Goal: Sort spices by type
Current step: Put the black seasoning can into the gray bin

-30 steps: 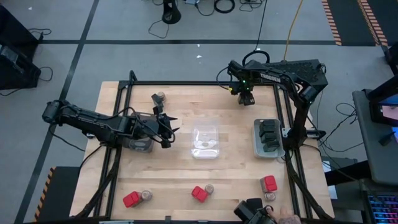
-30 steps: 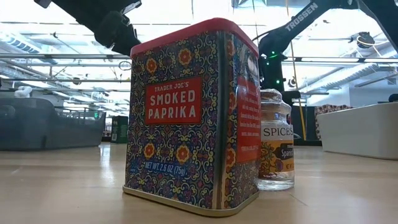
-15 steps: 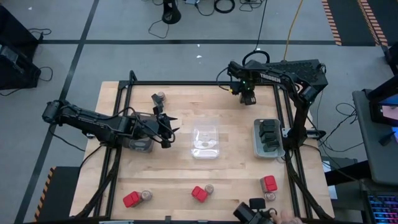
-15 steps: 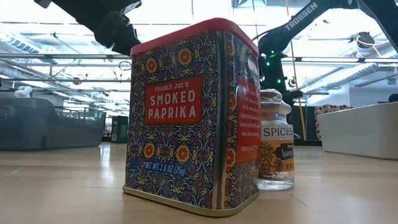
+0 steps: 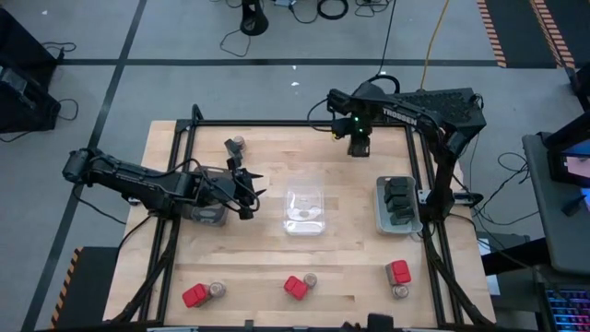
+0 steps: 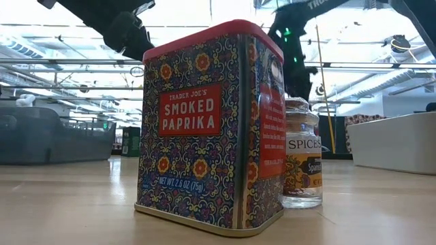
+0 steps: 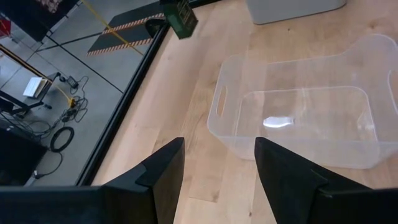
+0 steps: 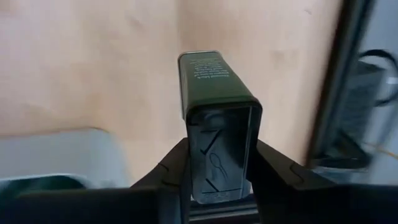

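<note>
My right gripper (image 5: 358, 145) hangs over the table's far right part, shut on a black spice box (image 8: 214, 81). My left gripper (image 5: 249, 189) stands open above the grey tray (image 5: 208, 218) at the left, pointing at the clear tray (image 7: 298, 118) in the middle, nothing between its fingers. Red boxes (image 5: 195, 295) (image 5: 295, 288) (image 5: 399, 271) stand on their bases along the near edge, each with a round jar (image 5: 218, 290) (image 5: 311, 278) (image 5: 400, 291) beside it. One more jar (image 5: 238, 144) stands at the far left. Black boxes (image 5: 398, 195) lie in the right grey tray (image 5: 380, 219). My right gripper pinches the black box at its upper end (image 8: 217, 149), one finger (image 8: 171, 168) on each of two opposite sides. The fingers come from above, pointing down. The box hangs upright below them, lifted clear of the table.
In the low view the red paprika tin (image 6: 211, 129) and a spice jar (image 6: 302, 153) fill the foreground. The black frame rails (image 5: 277, 124) run along the table's edges. Bare wood lies between the trays and the near row.
My right gripper has risen with the black box, lifting it clear of the table, rolled about its own axis and shifted a little toward the table's left. A person's hand at the near edge has gone out of view.
</note>
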`<state>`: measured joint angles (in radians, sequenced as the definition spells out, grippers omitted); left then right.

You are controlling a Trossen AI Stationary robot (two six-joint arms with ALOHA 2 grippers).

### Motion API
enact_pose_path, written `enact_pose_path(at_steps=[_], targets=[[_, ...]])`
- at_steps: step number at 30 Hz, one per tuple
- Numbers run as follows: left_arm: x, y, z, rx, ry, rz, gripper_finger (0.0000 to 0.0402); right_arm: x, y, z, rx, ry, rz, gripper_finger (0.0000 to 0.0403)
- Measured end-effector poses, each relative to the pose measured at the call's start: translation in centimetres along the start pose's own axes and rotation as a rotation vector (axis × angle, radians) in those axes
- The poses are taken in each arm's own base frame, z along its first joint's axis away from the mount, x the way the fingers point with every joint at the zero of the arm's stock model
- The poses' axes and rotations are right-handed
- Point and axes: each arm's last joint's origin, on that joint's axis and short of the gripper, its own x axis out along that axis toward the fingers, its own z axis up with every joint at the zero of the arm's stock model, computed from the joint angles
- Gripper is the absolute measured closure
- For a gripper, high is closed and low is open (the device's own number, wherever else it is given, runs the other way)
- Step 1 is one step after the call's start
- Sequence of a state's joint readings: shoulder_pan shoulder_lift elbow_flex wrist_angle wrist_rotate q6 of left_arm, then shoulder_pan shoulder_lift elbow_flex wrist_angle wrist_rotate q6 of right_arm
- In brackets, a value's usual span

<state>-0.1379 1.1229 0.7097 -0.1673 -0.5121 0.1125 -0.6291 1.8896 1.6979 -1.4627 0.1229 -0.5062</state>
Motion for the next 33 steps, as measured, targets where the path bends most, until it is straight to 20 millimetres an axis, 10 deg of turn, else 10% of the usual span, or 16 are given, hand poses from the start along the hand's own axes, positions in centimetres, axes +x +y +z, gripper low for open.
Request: enact_pose_path(at_steps=[7, 16, 25, 33], targets=[[0.0, -0.1, 0.0, -0.004, -0.005, -0.038, 0.0200, -4.6, 3.6, -1.3, 0.106, -0.119, 0.153, 0.0301], [0.0, -0.3, 0.4, -0.048, -0.046, -0.096, 0.0200, -8.4, 10.6, -7.8, 0.137, -0.249, 0.138, 0.0300], [0.0, -0.3, 0.6, -0.092, -0.066, -0.100, 0.0200, -6.8, 17.3, -14.4, 0.140, -0.258, 0.173, 0.0299], [-0.1, -0.3, 0.8, -0.141, -0.078, -0.117, 0.0200, -3.6, 20.2, -15.8, 0.113, -0.141, 0.166, 0.0299]])
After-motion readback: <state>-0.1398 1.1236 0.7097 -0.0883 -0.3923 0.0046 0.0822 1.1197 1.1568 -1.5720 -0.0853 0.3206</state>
